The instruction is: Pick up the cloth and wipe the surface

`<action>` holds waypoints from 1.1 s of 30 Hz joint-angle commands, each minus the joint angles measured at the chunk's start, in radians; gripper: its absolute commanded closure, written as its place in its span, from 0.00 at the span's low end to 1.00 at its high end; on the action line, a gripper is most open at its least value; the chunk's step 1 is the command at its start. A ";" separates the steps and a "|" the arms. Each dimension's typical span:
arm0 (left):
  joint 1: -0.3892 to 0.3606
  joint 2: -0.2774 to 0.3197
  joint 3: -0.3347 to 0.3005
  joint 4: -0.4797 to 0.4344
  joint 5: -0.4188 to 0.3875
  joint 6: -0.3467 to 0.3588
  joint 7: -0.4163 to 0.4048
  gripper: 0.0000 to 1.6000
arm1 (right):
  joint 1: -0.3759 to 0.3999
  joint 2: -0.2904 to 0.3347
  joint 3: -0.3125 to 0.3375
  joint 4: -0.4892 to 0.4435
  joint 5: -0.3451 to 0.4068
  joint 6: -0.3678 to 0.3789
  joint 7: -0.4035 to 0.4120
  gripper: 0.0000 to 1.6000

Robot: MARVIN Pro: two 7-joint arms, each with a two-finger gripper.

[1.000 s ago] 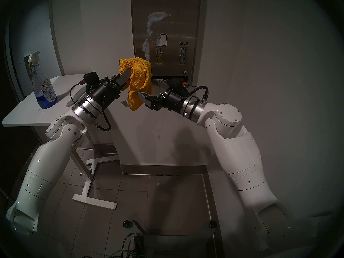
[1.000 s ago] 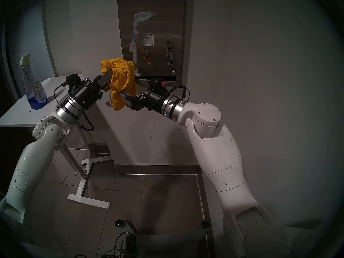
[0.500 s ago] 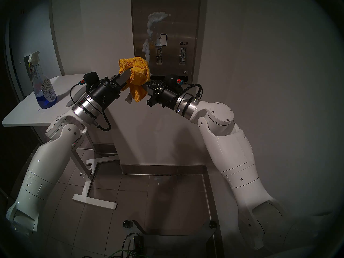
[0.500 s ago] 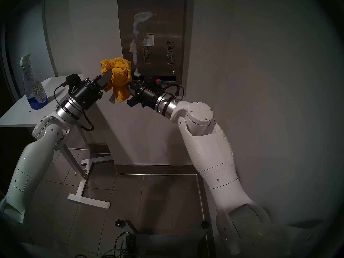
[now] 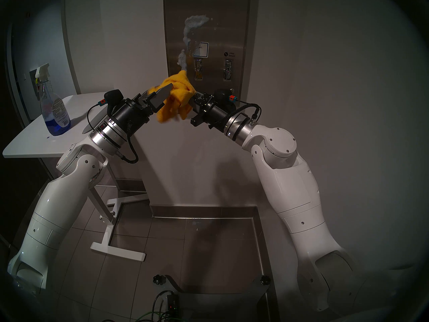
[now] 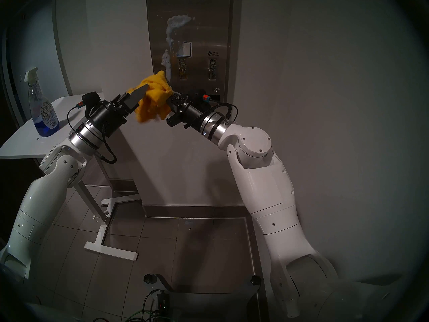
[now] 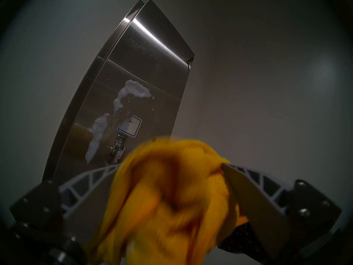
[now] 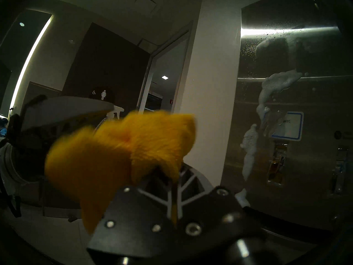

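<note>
Head stereo left shows foam (image 5: 193, 20) streaking the steel panel (image 5: 222, 31); right fingers (image 5: 193, 98) pinch the cloth (image 5: 177, 95), left fingers (image 5: 162, 95) spread.

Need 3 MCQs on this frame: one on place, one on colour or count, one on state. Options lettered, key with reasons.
1. Where does the spray bottle stand?
A. on the white table
B. on the floor
C. in the left gripper

2. What colour is the cloth?
A. blue
B. mustard yellow
C. white

3. What is the state of the steel panel?
A. wiped dry
B. covered by the cloth
C. streaked with white foam

Key: 1 A, the bottle stands upright on the tabletop at the view's left. 2 B, the cloth bunched between the left gripper and the right gripper is yellow. 3 C, foam trails run down beside the blue-bordered label.
</note>
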 commanded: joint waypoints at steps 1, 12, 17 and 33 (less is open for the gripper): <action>0.043 0.009 -0.073 -0.076 -0.009 -0.033 0.032 0.00 | 0.070 -0.024 0.024 0.015 -0.043 -0.074 -0.055 1.00; 0.175 0.060 -0.080 -0.148 0.076 0.010 0.190 0.00 | 0.140 -0.085 0.035 0.090 -0.093 -0.132 -0.137 1.00; 0.225 0.069 -0.064 -0.203 0.147 0.018 0.273 0.00 | 0.150 -0.122 0.032 0.113 -0.128 -0.174 -0.206 1.00; 0.265 0.049 -0.107 -0.262 0.309 0.113 0.612 0.00 | 0.139 -0.223 0.038 0.135 -0.197 -0.344 -0.409 1.00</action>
